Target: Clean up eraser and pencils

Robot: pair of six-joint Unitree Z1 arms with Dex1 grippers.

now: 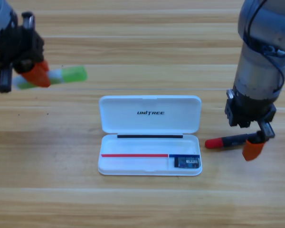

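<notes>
Eraser (187, 162) sits in the case (149, 124); my right gripper (254, 144) is over the red pencil (226, 141) lying crosswise just right of it, my left gripper (37, 75) grips the green pencil (69, 74)

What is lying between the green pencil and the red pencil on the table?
In the high view, the open white case lies between the green pencil and the red pencil, with the eraser in its lower right compartment.
</notes>
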